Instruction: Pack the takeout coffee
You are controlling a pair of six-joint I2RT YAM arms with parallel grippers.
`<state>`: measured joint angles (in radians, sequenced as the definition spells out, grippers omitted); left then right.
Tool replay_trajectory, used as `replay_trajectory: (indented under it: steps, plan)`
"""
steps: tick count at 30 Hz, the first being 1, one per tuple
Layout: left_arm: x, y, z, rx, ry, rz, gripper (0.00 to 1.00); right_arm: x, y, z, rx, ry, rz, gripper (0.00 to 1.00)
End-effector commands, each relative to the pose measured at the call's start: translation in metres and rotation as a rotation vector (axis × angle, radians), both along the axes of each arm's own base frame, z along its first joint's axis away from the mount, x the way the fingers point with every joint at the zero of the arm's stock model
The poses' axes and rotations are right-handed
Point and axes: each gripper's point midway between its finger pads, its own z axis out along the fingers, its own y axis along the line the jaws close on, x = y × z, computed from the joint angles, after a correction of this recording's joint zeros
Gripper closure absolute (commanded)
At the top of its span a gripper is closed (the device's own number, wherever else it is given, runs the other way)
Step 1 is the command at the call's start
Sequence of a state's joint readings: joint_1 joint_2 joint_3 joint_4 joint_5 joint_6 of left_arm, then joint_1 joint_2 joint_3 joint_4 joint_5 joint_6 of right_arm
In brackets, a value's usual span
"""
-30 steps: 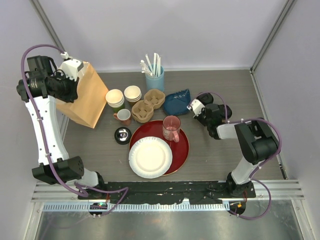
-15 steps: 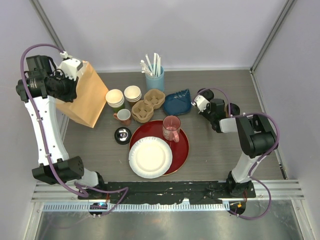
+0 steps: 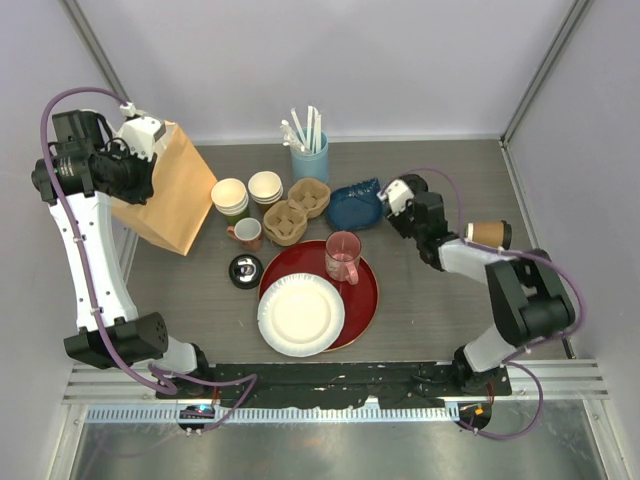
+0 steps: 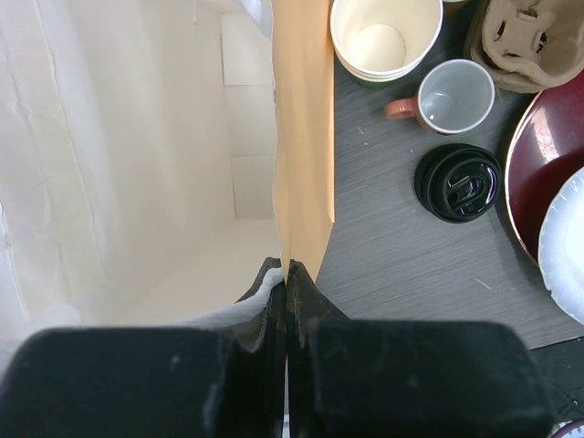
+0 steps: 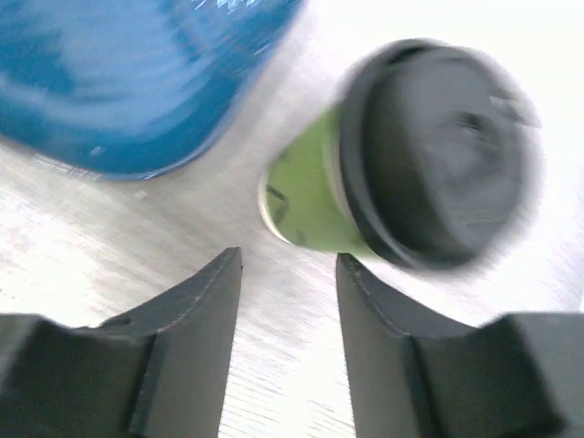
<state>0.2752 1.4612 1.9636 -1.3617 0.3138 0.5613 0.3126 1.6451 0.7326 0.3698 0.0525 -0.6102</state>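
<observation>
From above, the left gripper (image 3: 146,160) is at the top edge of the paper bag (image 3: 170,205), which stands at the far left of the table (image 3: 430,300). The right gripper (image 3: 398,203) is low over the table, just beside a blue object (image 3: 355,207). The brown cup (image 3: 487,233) with its black lid lies on its side next to the right arm.

In the left wrist view, the fingers are pressed together on the rim of the bag. A loose black lid (image 4: 458,182) lies on the table near the bag, below a small mug (image 4: 447,96).

In the right wrist view, which is blurred, the fingers stand apart with only table between them. The green cup (image 5: 306,196), with its black lid on, is tilted just beyond the fingertips, beside the blue object.
</observation>
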Motion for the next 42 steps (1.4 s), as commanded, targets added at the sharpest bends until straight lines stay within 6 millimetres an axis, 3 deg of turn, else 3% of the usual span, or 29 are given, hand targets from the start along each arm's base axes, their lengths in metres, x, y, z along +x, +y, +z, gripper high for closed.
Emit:
replay_trajectory:
  steps: [1,3,5,6,7,10,15,17,18,20,21,27,32,42]
  plan:
    - [-0.007,-0.002,0.016,0.012,-0.043,-0.010,1.00,0.004,-0.027,0.123,0.400,-0.238,-0.273,0.42]
    - [-0.006,-0.004,0.019,0.002,-0.058,-0.006,1.00,0.002,-0.053,0.147,0.510,-0.266,-0.395,0.33]
    - [-0.004,-0.007,0.020,-0.015,-0.067,-0.016,1.00,0.000,-0.107,0.167,0.680,-0.288,-0.614,0.27]
    - [-0.004,-0.008,0.021,-0.019,-0.067,-0.018,1.00,-0.001,-0.120,0.170,0.733,-0.290,-0.677,0.25]
    - [-0.004,-0.009,0.020,-0.017,-0.066,-0.024,1.00,-0.009,-0.167,0.169,0.746,-0.315,-0.831,0.23]
    - [-0.003,-0.004,0.013,0.008,-0.040,-0.024,1.00,-0.027,-0.208,0.163,0.773,-0.335,-1.037,0.22]
    - [-0.001,0.010,-0.004,0.060,0.017,-0.008,1.00,-0.029,-0.245,0.138,0.719,-0.230,-1.018,0.24]
    - [0.000,0.013,-0.007,0.073,0.029,-0.009,1.00,-0.028,-0.243,0.120,0.809,-0.100,-0.938,0.26]
    - [0.001,0.014,-0.009,0.076,0.039,-0.007,1.00,-0.034,-0.266,0.110,0.859,-0.072,-0.993,0.28]
    - [0.002,0.013,-0.009,0.077,0.041,-0.016,1.00,-0.038,-0.275,0.104,0.936,-0.035,-0.990,0.33]
    - [0.002,0.013,-0.009,0.075,0.045,-0.016,1.00,-0.043,-0.288,0.096,0.945,-0.029,-1.028,0.34]
    - [0.008,0.009,-0.007,0.051,0.038,-0.042,1.00,-0.045,-0.283,0.076,0.972,0.053,-1.004,0.38]
    - [0.009,0.008,-0.011,0.048,0.053,-0.056,1.00,-0.053,-0.293,0.064,1.110,0.066,-1.034,0.46]
    - [0.010,0.007,-0.017,0.051,0.054,-0.081,1.00,-0.050,-0.276,0.048,1.173,0.159,-0.956,0.40]
